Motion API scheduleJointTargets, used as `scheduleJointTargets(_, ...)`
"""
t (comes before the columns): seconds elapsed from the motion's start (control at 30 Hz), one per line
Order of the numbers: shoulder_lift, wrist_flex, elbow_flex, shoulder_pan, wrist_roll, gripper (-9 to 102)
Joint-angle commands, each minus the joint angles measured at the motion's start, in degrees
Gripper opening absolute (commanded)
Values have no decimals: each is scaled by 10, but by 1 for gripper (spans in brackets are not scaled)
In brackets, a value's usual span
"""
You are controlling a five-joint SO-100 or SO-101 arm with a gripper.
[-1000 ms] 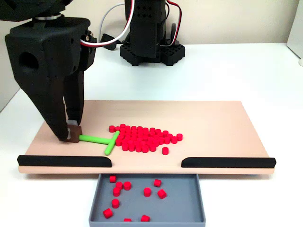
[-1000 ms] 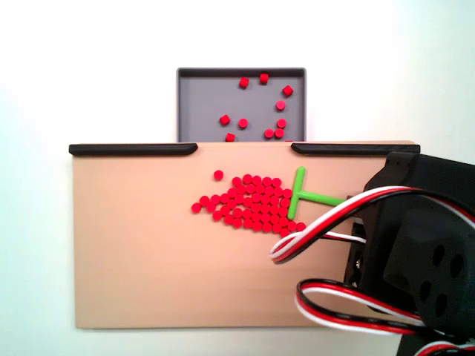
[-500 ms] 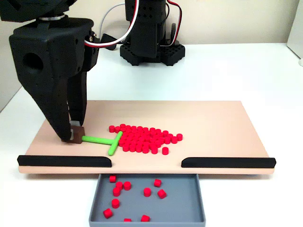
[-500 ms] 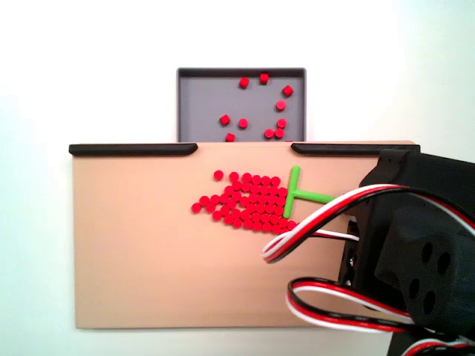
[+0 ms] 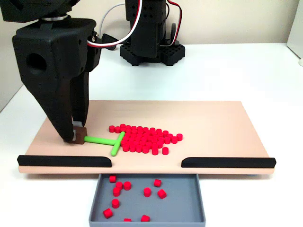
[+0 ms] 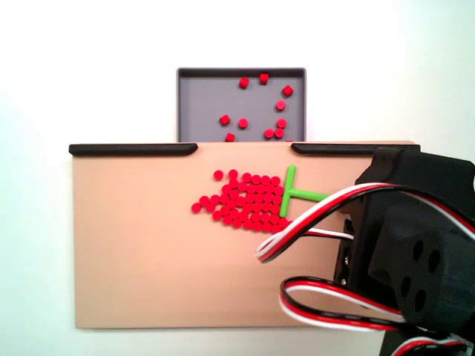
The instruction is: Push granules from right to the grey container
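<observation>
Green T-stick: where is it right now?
On the tan board, the green T-stick lies left of the granules in a fixed view, crossbar against the pile, stem held in the claw.

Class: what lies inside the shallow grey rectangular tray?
In both fixed views the shallow grey rectangular tray holds about ten loose small red cylindrical pellets. The tan board hides its nearest strip.

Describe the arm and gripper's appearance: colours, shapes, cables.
The arm is matte black plastic on a studded black base. The gripper has a bulky black housing tapering to two long fingers. Red, white and black cables loop along it.
</observation>
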Motion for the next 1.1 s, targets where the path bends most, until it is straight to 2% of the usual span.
scheduleJointTargets(0.0,12,0,-19,-6,-1,0)
scheduleJointTargets(1.07,15,0,-18,-21,126,0)
